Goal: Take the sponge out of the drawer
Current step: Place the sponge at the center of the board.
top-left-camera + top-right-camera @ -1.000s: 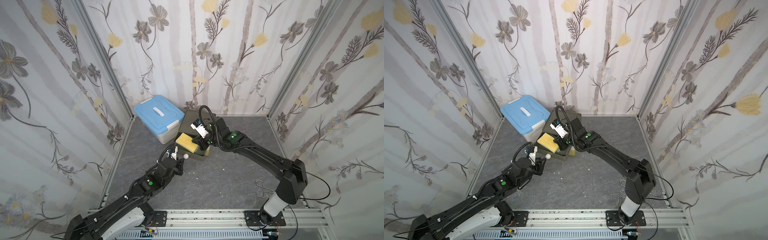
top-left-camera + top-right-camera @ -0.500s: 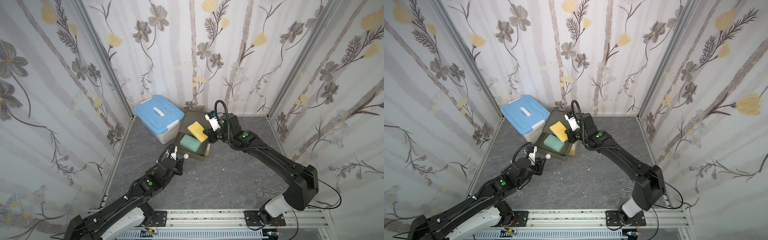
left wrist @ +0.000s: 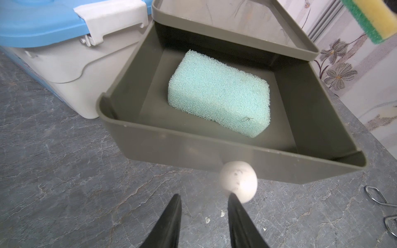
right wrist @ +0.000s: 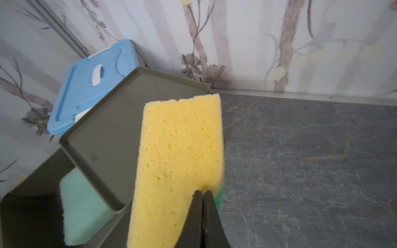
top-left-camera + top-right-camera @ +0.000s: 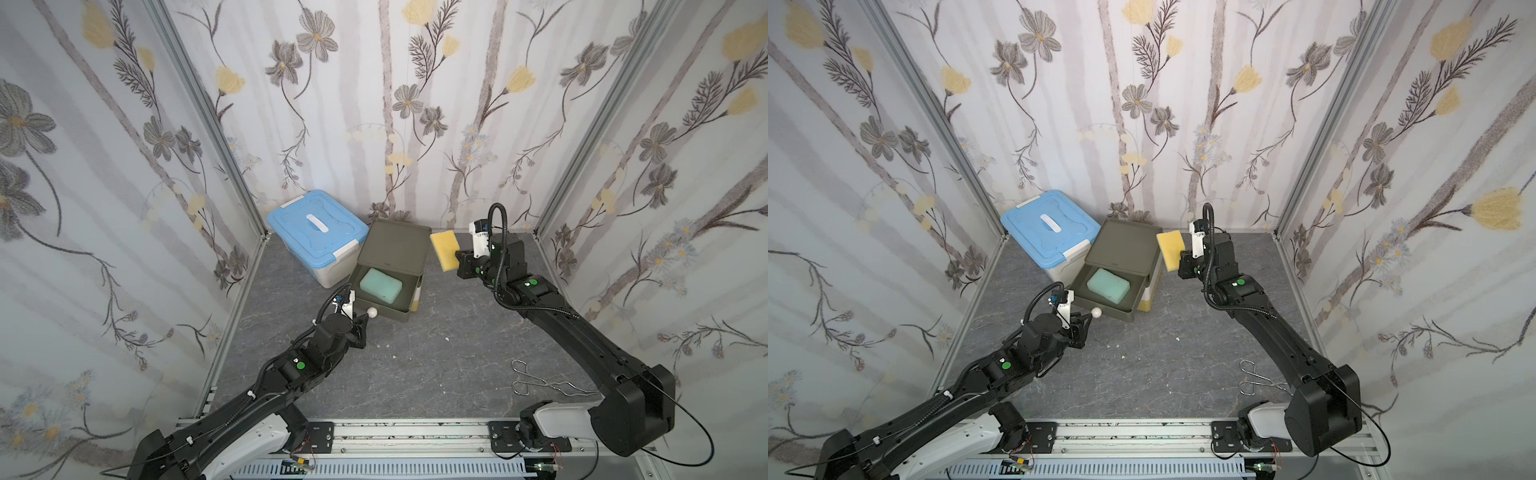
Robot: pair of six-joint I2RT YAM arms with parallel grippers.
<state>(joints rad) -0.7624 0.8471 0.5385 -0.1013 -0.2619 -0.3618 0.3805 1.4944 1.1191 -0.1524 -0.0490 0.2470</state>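
1. Holding, in the right gripper (image 4: 202, 194): the yellow sponge (image 4: 178, 154). The jaws are clenched on one end and the rest juts out past the fingertips, clear of the floor (image 5: 415, 353).
2. Change: a second ago this sponge lay in the drawer (image 3: 171, 146), covering the teal sponge (image 3: 219, 101), with the right jaws down on it. Half a second ago it hung above the drawer unit (image 5: 395, 249). It is now out of the drawer, just beside the unit's far corner, over bare floor.
3. Left gripper (image 3: 204, 196): station unchanged. The jaws are released with a gap between them and nothing held. The white knob (image 3: 238, 182) is just ahead, and one fingertip meets its edge.
4. Sponge, appearance: a rectangular block of porous yellow foam. A thin green scouring layer on one face shows in the left wrist view.
5. Drawer: olive, pulled out ahead of the left jaws. The teal sponge lies flat inside.
6. Surroundings: a blue-lidded box (image 5: 316, 226) stands beside the unit, beyond the left jaws. Wire tongs (image 5: 540, 380) lie on the floor well behind the right jaws.
7. Nearest obstruction: the unit's corner, beside the sponge's free end.
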